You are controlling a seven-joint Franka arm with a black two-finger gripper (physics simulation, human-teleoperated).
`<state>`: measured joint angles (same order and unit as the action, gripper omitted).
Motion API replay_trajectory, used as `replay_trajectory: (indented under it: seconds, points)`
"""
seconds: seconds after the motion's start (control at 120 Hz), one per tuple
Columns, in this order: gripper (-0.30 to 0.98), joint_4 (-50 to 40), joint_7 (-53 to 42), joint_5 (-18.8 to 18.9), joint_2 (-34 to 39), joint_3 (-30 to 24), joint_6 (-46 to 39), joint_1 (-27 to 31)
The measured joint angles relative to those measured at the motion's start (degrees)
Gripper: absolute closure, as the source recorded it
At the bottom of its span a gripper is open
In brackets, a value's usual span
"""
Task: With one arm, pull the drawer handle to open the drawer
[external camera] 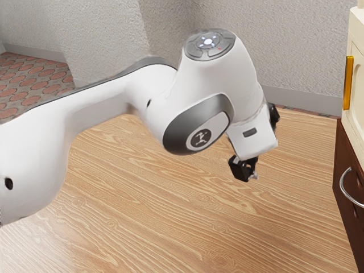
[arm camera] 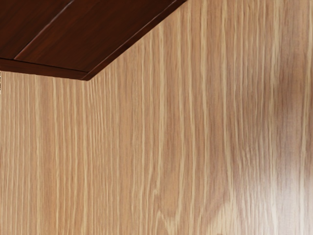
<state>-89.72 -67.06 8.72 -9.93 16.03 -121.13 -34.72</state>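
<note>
From where I stand, the biggest thing is the wood-grained counter (external camera: 187,227), with a pale sheen on part of it in the wrist view. Rough grey walls (external camera: 296,42) rise behind, and the bulky white arm (external camera: 222,79) reaches across from the exterior view's left, bent downward at its far end. At the exterior view's right edge stands a cabinet (external camera: 346,151), cream above and dark reddish brown below; the wrist view takes in one dark corner of it against the wood. Reddish patterned tiles (external camera: 34,77) cover the floor at the exterior view's far left.

The black hand (external camera: 248,173) hangs above the counter, well apart from the cabinet. Whether it is wide or narrow, I can't tell. An upright gold handle (external camera: 348,82) is on the cream part. Lower, on the brown part, is the curved silver handle (external camera: 344,185), partly cut off by the exterior view's right edge.
</note>
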Motion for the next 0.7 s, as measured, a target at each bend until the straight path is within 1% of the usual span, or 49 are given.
replay_trajectory:
  seconds: [0.2,0.7]
  points:
    - [0.00,-0.29,-4.33,-0.15,-0.61,-0.89,-2.33,-2.66]
    - [0.00,-2.05,-10.52,-0.34,-2.16,-4.66,-11.02,-2.68]
